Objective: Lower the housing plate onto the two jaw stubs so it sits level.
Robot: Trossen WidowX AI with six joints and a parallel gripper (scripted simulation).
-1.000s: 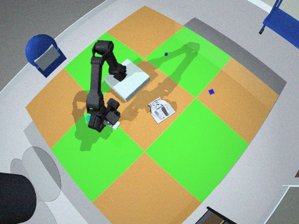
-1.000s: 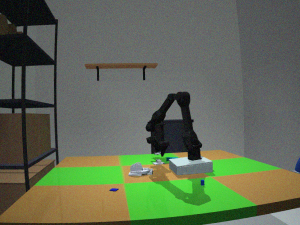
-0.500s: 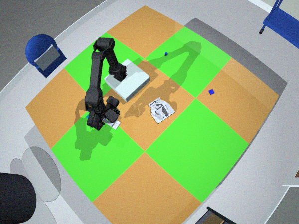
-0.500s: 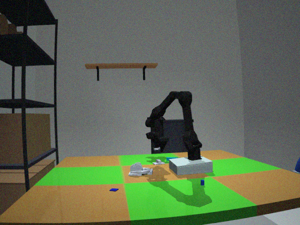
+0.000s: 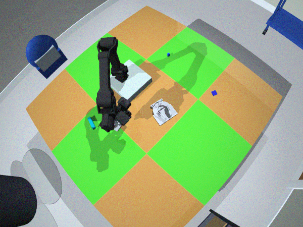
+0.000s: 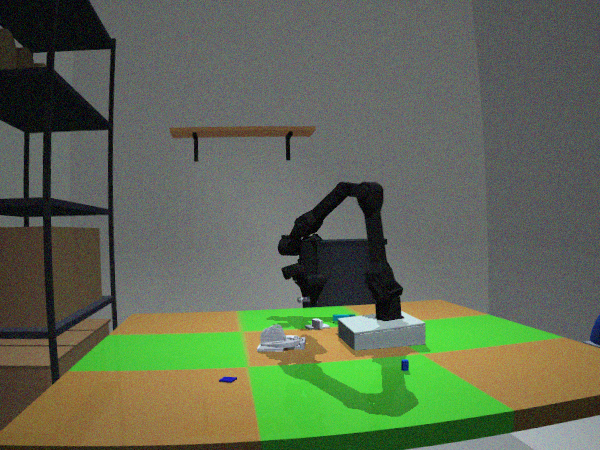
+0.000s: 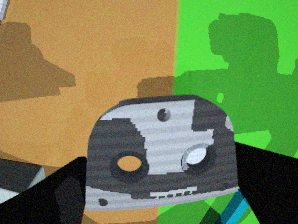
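The grey-white housing plate point(image 7: 165, 145) point(image 6: 302, 300) has two large holes and a smaller one. My gripper point(image 7: 158, 158) point(image 6: 310, 301) is shut on its two sides and holds it above the table. In the top view the hand hides the fingertips. The white base assembly with the jaws point(image 5: 164, 113) point(image 6: 280, 341) rests on an orange square, apart from the held plate. A rounded part stands up from it in the exterior view. The jaw stubs cannot be made out clearly.
A small white stand point(image 6: 317, 325) is on the table below the hand. A cyan block point(image 5: 91, 123) point(image 6: 344, 317) lies beside it. The arm's pale base box point(image 5: 137, 81) point(image 6: 390, 336) stands nearby. A blue square point(image 5: 214, 93) point(image 6: 228, 379) and blue cylinder point(image 5: 168, 54) point(image 6: 404, 365) are farther off.
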